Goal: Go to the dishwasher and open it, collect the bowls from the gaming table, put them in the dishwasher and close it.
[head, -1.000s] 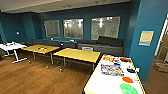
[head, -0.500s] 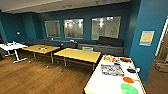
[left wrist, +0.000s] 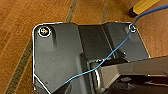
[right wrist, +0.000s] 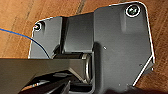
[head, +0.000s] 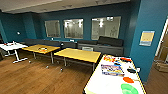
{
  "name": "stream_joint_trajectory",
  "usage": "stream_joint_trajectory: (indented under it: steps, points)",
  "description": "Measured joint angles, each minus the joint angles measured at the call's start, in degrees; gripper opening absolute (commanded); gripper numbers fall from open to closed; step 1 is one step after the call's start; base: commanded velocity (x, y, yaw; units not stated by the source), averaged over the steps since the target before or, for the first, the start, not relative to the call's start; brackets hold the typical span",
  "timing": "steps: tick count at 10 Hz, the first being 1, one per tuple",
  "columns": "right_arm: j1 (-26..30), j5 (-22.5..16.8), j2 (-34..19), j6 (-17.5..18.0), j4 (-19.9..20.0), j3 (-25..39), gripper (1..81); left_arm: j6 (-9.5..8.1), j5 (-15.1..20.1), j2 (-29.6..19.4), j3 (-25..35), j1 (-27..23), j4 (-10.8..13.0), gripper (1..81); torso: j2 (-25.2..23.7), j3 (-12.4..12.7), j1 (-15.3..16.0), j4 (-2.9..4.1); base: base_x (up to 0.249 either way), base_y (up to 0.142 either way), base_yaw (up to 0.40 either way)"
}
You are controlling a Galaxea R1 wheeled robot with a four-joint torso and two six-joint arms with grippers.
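We cannot tell if our grippers are open or holding anything; the green bowl [head: 129, 88] and orange bowl [head: 128, 79] sit near us on the white table [head: 105, 83]; we might bump its corner driving up.

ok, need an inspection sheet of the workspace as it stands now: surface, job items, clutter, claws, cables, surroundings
Surface: long white-topped table at lower right of the head view, wood floor around it.
Job's things: light green bowl at the table's near end, orange-red bowl just beyond it; both lie on the top. Dishwasher: nothing seen.
Clutter: colourful box, a dark flat item and other bright items farther along the table.
Claws: open or shut cannot be told.
Cables: thin blue cable across the left wrist plate; another blue cable in the right wrist view.
Surroundings: two yellow tables, small white table, dark sofas, teal walls with windows.
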Motion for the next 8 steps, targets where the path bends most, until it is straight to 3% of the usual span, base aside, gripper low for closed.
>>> stream_joint_trajectory:
  steps: [2,8]
  points:
    - [0.01,-0.02,0.02,0.00,0.00,0.00,81.1,0.02,0.02,-0.04,0.04,0.00,0.17,81.1,0.00,0.00,0.00,0.00,0.000,0.000,-0.185]
    - [0.15,0.02,0.28,-0.02,0.00,0.02,81.1,-0.02,0.22,-0.50,0.34,-0.16,1.32,81.1,0.02,-0.02,0.02,0.00,0.000,0.000,-0.398]
